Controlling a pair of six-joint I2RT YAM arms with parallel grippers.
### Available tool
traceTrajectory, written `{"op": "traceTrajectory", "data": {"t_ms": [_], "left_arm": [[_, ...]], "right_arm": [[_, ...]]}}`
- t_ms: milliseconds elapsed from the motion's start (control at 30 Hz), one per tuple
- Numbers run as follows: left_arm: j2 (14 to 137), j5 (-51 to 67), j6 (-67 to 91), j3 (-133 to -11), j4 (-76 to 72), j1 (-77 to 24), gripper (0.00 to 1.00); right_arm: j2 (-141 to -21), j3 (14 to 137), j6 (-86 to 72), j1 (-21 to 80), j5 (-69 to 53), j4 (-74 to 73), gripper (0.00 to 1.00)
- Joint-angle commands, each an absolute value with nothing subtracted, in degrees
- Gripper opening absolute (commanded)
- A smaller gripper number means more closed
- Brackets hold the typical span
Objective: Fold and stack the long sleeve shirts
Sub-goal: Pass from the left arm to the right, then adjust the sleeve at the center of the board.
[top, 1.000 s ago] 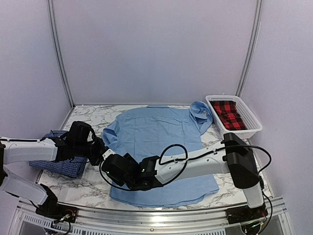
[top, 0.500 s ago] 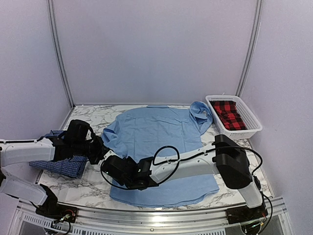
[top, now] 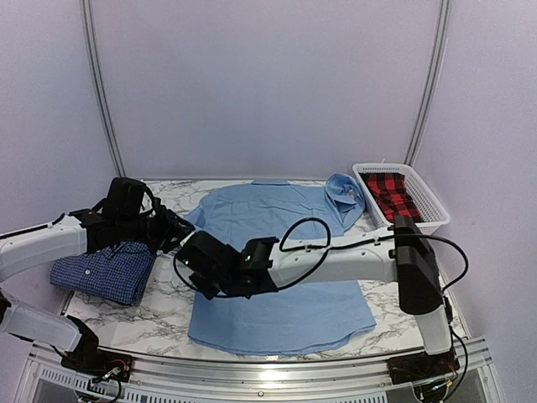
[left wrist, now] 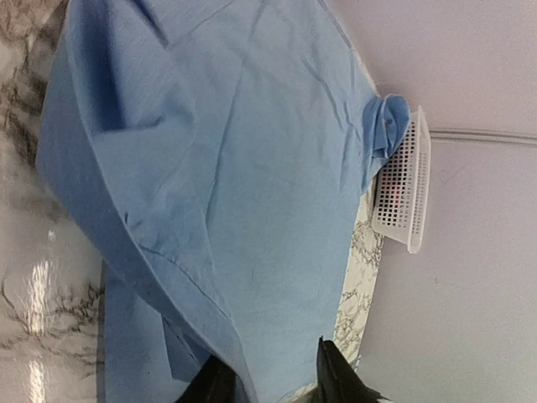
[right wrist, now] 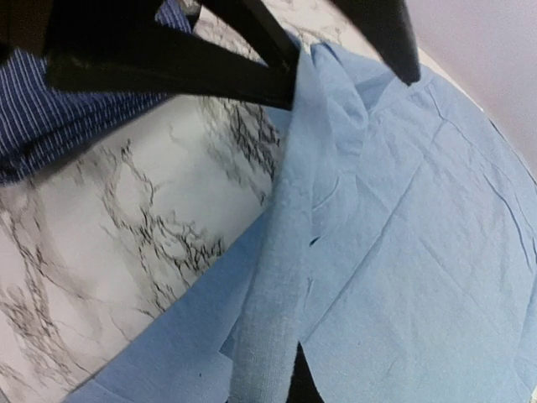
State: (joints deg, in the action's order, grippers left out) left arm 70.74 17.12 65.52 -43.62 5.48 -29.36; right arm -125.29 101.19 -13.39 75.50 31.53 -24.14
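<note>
I'm working in a robot lab test booth — plain pale walls (top: 268,84) framed by metal poles (top: 101,92), a marble-patterned table (top: 143,315), two white robot arms (top: 352,260) bolted to a metal rail (top: 252,369) at its near edge.

One grey-veined marble counter (top: 143,317) bore two long sleeve shirts: one plain light blue cloth shirt (top: 260,214), one dark blue checked cloth shirt (top: 105,273). Also present were one white perforated plastic basket (top: 411,228), one red-and-black plaid cloth (top: 390,197), and two white robot arms: left arm (top: 33,250), right arm (top: 352,259).

The light blue shirt (top: 277,252) is plain, the dark blue shirt (top: 105,273) finely white-checked, the cloth (top: 393,197) in the white basket (top: 415,227) red-and-black plaid, the worktop (top: 159,315) grey-veined white marble.
</note>
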Motion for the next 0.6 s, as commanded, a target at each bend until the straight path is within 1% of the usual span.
{"op": "traceTrajectory", "data": {"t_ms": [0,67,167,300,400,567], "left_arm": [[71.13,18.71,58.05,-50.88,9.64,-24.7,0.42],[72.09,18.99,55.58,-54.25,11.5,-22.58,0.48],[73.36,18.17,52.28,-58.38,13.55,-19.59,0.52],[75.06,15.99,49.86,-60.19,14.08,-16.28,0.53],[77.22,13.42,48.17,-60.29,13.73,-15.79,0.53],[82.79,12.01,47.13,-59.31,9.64,-15.75,0.51]], "right_arm": [[-119.76,111.22,-15.12,70.19,19.06,-32.71,0.0],[-119.37,114.66,-14.95,67.8,13.69,-34.52,0.0],[-119.2,119.75,-15.1,64.25,7.41,-36.24,0.0],[-118.3,125.32,-16.22,59.85,0.85,-35.25,0.0],[-118.26,128.38,-17.96,56.55,-5.61,-32.54,0.0],[-117.81,130.19,-20.59,51.83,-9.3,-28.6,0.0]]}}
